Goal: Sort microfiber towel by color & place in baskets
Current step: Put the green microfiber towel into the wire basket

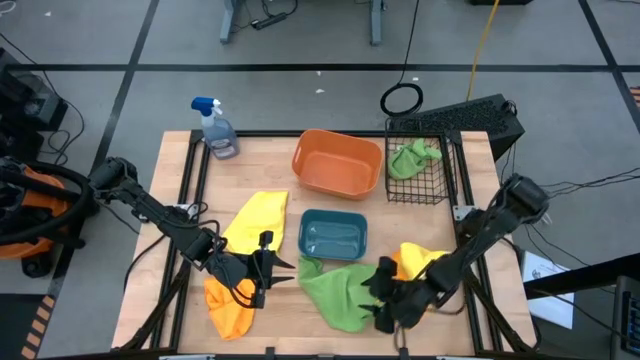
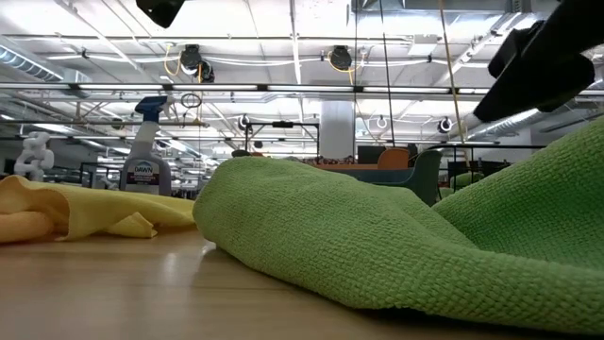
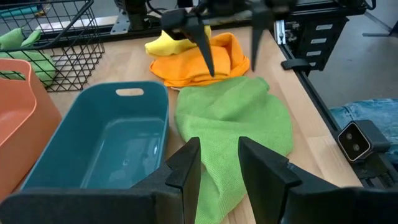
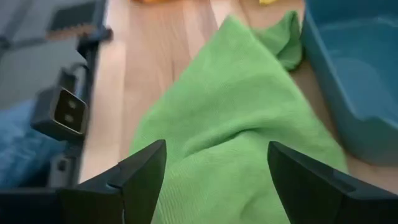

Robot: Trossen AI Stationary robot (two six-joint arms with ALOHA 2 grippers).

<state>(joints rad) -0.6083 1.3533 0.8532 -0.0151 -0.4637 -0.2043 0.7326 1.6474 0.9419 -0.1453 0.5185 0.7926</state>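
Note:
A bright green towel (image 1: 338,292) lies flat on the table in front of the teal tray (image 1: 333,236); it also shows in the right wrist view (image 4: 230,106) and the left wrist view (image 3: 239,118). My right gripper (image 1: 383,296) is open, fingers spread just above the towel's right part (image 4: 214,180). My left gripper (image 1: 266,267) is open and empty, left of the green towel, pointing at it (image 3: 214,171). A yellow towel (image 1: 256,216) and an orange towel (image 1: 230,306) lie at the left. An orange and a yellow towel (image 1: 416,262) lie heaped at the right. Another green towel (image 1: 412,157) lies in the black wire basket (image 1: 425,185). The orange tub (image 1: 337,163) holds nothing.
A clear spray bottle with a blue nozzle (image 1: 216,128) stands at the far left corner. The tub, tray and wire basket stand in the table's middle and far right. Black rails run along the table's edges (image 1: 470,200).

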